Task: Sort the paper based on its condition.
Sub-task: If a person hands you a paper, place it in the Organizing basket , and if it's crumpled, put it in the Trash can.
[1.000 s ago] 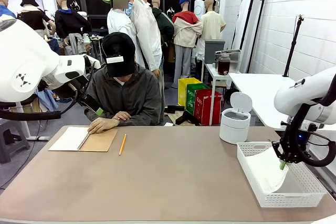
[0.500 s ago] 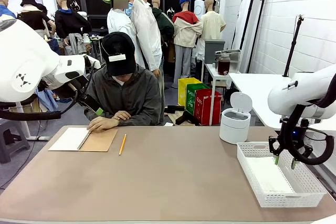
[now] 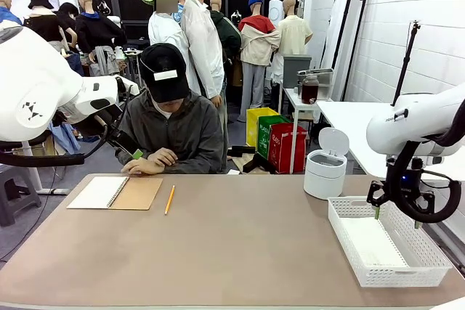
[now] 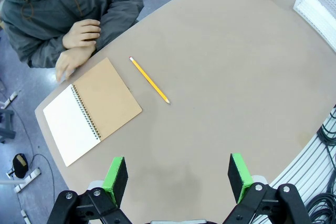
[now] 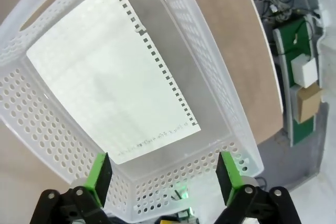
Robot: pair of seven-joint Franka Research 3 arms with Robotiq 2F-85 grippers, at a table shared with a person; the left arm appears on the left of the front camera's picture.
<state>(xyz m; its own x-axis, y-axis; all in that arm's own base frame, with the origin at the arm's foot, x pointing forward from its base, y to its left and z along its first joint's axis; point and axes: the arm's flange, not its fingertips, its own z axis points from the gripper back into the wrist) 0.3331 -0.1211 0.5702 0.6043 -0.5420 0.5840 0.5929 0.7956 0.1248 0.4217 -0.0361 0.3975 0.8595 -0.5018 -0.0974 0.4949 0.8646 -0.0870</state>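
Note:
The paper [image 5: 113, 85], a white sheet with a torn perforated edge, lies flat on the bottom of the white perforated basket [image 3: 341, 231] at the table's right. It shows as a pale sheet [image 3: 372, 241] in the front view. My right gripper [image 3: 396, 217] hangs open just above the basket, nothing between its green pads [image 5: 100, 174]. My left gripper [image 4: 178, 177] is open high above the table's left part, holding nothing; it appears at the far left [image 3: 133, 152] near the person.
A person sits at the far side with hands [image 3: 149, 162] resting by a spiral notebook [image 3: 116, 192]. A yellow pencil [image 3: 169, 199] lies beside it. A white lidded bin [image 3: 325, 165] stands behind the basket. The table's right edge [image 5: 262, 77] runs close to the basket.
My right gripper opened and let go of the paper, which dropped flat into the basket. The gripper then rose slightly. The person's hand pulled back off the notebook.

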